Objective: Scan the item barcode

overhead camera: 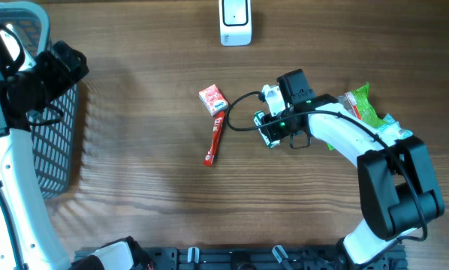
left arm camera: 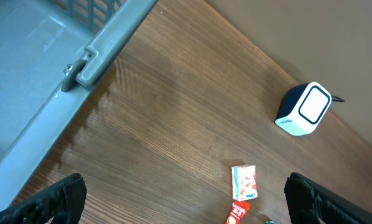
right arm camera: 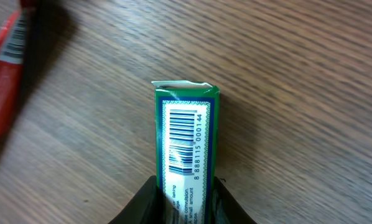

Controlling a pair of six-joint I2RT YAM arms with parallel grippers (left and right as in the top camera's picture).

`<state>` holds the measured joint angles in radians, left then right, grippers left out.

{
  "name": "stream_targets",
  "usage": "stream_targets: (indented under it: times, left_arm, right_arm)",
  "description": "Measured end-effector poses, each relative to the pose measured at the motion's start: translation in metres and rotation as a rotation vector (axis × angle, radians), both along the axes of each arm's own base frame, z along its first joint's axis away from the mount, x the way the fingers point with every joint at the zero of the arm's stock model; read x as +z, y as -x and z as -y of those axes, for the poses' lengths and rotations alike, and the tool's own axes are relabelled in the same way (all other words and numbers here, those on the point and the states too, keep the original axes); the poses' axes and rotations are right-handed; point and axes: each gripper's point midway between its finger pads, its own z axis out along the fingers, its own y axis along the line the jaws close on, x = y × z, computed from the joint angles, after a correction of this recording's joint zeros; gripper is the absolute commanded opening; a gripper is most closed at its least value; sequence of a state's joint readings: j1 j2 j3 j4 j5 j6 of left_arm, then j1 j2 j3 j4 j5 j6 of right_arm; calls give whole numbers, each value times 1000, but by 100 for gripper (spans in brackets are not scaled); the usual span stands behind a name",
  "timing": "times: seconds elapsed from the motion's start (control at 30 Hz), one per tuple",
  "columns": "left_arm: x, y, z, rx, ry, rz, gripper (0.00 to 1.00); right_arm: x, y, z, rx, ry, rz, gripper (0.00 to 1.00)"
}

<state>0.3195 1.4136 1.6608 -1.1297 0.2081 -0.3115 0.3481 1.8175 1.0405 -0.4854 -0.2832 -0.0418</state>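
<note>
– Looking at the right gripper [right arm camera: 185,202], what is it doing?
– Its jaws are clamped on the near end of a green box [right arm camera: 185,134]. In the right wrist view a dark finger presses against each long side.
– And where is that box?
– It is right of the middle of the desk [overhead camera: 134,195], under the right wrist, so the overhead view shows little of it. Its barcode face is turned up towards the wrist camera, and its flap end points away from the jaws. I cannot tell whether it rests on the wood or hangs just above it.
– What lies around it?
– A red stick [overhead camera: 215,141] lies to its left, apart from it. A small red packet [overhead camera: 213,98] sits at the stick's far end, so close that I cannot tell whether they touch. Some green packets [overhead camera: 363,105] lie behind the right arm, near the desk's right side.
– The scanner?
– A white scanner [overhead camera: 236,21] stands at the far edge of the desk, beyond the red packet and well apart from the box.
– And the left gripper [left arm camera: 185,193]?
– Its jaws are spread wide and hold nothing. Both fingers [left arm camera: 55,199] show at the bottom corners of the left wrist view. It hangs at the desk's left side, by the rim of a mesh basket [overhead camera: 59,142].
</note>
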Motion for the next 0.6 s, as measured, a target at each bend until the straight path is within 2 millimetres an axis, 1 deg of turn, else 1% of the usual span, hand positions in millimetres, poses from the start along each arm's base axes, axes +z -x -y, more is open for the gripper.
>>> stream_targets:
  times: [0.13, 0.23, 0.33, 0.43, 0.5, 0.53, 0.6]
  left_arm:
    - [0, 0, 0, 0, 0, 0, 100]
    - [0, 0, 0, 0, 0, 0, 100]
    - [0, 0, 0, 0, 0, 0, 100]
    - [0, 0, 0, 0, 0, 0, 100]
    - [0, 0, 0, 0, 0, 0, 100]
    - [0, 0, 0, 0, 0, 0, 100]
    - [0, 0, 0, 0, 0, 0, 100]
  right_arm:
    - [2, 1, -1, -37, -37, -26, 23]
    - [5, -3, 4, -77, -90, -50, 23]
    - [10, -11, 8, -107, -146, -45, 23]
    - [16, -24, 14, -133, -209, -15, 24]
    - [16, -25, 17, -141, -225, -16, 25]
    - [15, -24, 18, -142, -233, -16, 25]
    - [10, -21, 18, -135, -238, -26, 33]
